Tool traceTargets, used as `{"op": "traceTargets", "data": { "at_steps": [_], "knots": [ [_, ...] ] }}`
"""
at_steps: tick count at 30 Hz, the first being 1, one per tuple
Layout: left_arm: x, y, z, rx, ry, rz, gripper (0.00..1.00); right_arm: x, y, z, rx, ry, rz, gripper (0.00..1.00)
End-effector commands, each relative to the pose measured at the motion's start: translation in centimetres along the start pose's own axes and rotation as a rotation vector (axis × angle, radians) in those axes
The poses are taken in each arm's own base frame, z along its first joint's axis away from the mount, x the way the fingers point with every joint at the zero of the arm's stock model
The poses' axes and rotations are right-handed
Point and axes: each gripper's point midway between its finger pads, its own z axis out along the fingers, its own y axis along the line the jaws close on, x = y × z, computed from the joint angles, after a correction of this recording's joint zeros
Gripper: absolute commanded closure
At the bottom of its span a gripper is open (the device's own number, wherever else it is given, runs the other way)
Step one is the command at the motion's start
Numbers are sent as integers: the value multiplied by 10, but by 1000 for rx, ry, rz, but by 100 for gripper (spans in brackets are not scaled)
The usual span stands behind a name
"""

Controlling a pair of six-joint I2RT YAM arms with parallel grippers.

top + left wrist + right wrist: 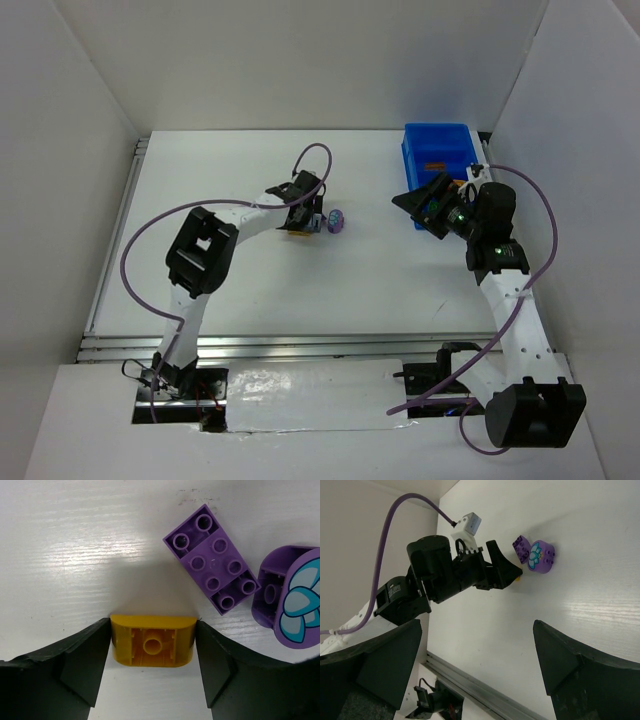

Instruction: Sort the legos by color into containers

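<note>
The left tool (152, 646) is closing on the yellow brick (152, 641) between its tips; right tool (477, 665) released.

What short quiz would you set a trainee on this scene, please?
1. True or false: the left claw is closing on the yellow rounded plastic brick from both sides.
2. How many studs show on the purple rectangular plastic brick? A) four B) six C) eight
3. Fill in: the right claw is ____ and holds nothing.
Key: 1 true; 2 C; 3 open.
</note>
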Motion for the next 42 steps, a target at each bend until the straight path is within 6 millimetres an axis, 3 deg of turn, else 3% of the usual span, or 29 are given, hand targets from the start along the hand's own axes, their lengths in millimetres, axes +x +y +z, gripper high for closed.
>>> {"op": "traceTargets", "data": {
  "at_steps": [1,4,9,10,16,23,24,26,27,28,30,32,35,36,40,42],
  "knots": [
    [11,1,11,0,48,15,22,-4,12,-2,-45,-17,-33,0],
    [9,1,7,3,43,16,32,-4,12,-2,-46,-20,-35,0],
    [14,2,-2,22,42,9,60,-4,9,1,-43,-14,-31,0],
    [9,1,-9,33,23,2,73,-3,9,2,-44,-9,-28,0],
    [4,-7,-37,121,-16,-28,100,1,0,10,-35,15,-8,0],
    [-12,-39,-96,416,-168,126,100,2,3,13,-50,39,-19,0],
    [-29,-46,-118,476,-263,155,100,5,5,14,-67,58,-16,0],
    [-8,-53,-129,569,-288,290,100,10,8,16,-90,87,-15,0],
    [-21,-61,-153,621,-389,327,100,17,10,19,-101,124,-17,0],
    [-9,-57,-150,621,-385,354,100,29,16,23,-116,167,-31,0],
    [-8,-61,-164,671,-426,447,100,53,32,26,-140,253,-78,1],
    [4,-69,-174,757,-438,539,100,65,37,32,-109,275,-107,1],
    [10,-76,-195,811,-501,615,100,78,38,34,-91,290,-95,5],
    [8,-81,-211,839,-550,634,100,80,36,34,-88,290,-87,6],
    [25,-89,-238,901,-616,721,100,88,41,30,-85,291,-90,14],
    [31,-92,-248,905,-649,764,100,107,49,30,-92,346,-116,16]
  ]
}}
